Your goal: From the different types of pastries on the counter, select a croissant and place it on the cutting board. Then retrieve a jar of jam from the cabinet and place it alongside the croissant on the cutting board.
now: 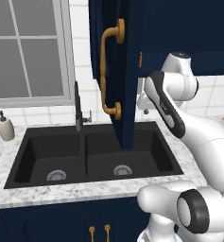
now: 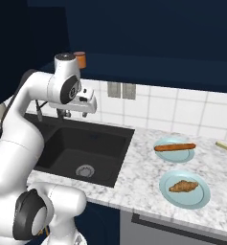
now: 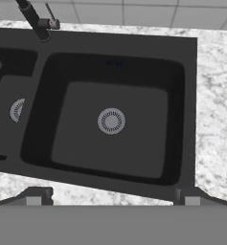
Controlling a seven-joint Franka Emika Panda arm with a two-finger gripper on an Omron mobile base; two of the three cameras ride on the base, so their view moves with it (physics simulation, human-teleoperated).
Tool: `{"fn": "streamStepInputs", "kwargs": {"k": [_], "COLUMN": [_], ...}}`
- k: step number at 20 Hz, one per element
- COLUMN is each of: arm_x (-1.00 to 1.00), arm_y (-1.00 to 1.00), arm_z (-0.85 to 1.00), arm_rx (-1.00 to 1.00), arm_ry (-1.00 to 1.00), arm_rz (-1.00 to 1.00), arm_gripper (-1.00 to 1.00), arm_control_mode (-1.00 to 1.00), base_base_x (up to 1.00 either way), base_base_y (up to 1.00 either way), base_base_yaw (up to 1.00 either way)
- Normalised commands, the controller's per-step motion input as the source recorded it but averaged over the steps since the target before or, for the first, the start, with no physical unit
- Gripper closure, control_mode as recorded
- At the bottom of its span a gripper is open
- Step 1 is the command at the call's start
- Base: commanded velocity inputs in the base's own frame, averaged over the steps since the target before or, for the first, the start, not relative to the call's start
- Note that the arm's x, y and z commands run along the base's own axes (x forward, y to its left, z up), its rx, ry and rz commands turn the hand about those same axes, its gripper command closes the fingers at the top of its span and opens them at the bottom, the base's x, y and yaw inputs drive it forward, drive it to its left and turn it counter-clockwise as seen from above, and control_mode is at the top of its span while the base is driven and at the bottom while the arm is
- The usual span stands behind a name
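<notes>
The croissant (image 2: 183, 186), small and golden-brown, lies on a light blue plate (image 2: 201, 197) on the marbled counter (image 2: 139, 162), right of the sink. Behind it, a long orange-brown bread stick (image 2: 175, 147) rests on a second blue plate. The navy cabinet door (image 1: 120, 71) with its brass handle (image 1: 108, 71) stands swung open. An orange-red jar of jam (image 2: 79, 59) sits up inside the cabinet, just right of the arm's wrist. My gripper (image 3: 112, 198) hangs over the black sink, pointing down at the right basin. Its fingertips (image 3: 33, 197) are wide apart and hold nothing. The cutting board is out of view.
A black double sink (image 1: 92, 156) with a dark faucet (image 1: 78, 108) lies under the hand. A soap dispenser (image 1: 4, 126) stands at the far left. A thin tan object (image 2: 226, 146) shows at the counter's right edge. The open door hangs over the sink's middle.
</notes>
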Motion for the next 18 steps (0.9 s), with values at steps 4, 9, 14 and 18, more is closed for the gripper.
{"fn": "streamStepInputs", "kwargs": {"k": [4, 9, 14, 18], "arm_x": [0.00, 0.00, 0.00, 0.00], "arm_y": [0.02, 0.05, 0.06, 0.03], "arm_z": [0.21, 0.70, 0.83, 0.86], "arm_rx": [0.01, -0.07, -0.07, -0.05], "arm_ry": [-0.10, -0.33, -0.23, -0.23], "arm_rz": [0.00, 0.00, 0.00, 0.00], "arm_gripper": [-1.00, -1.00, -1.00, -1.00], "arm_control_mode": [-1.00, -1.00, -1.00, -1.00], "base_base_x": [0.00, 0.00, 0.00, 0.00], "base_base_y": [0.00, 0.00, 0.00, 0.00], "base_base_yaw": [0.00, 0.00, 0.00, 0.00]}}
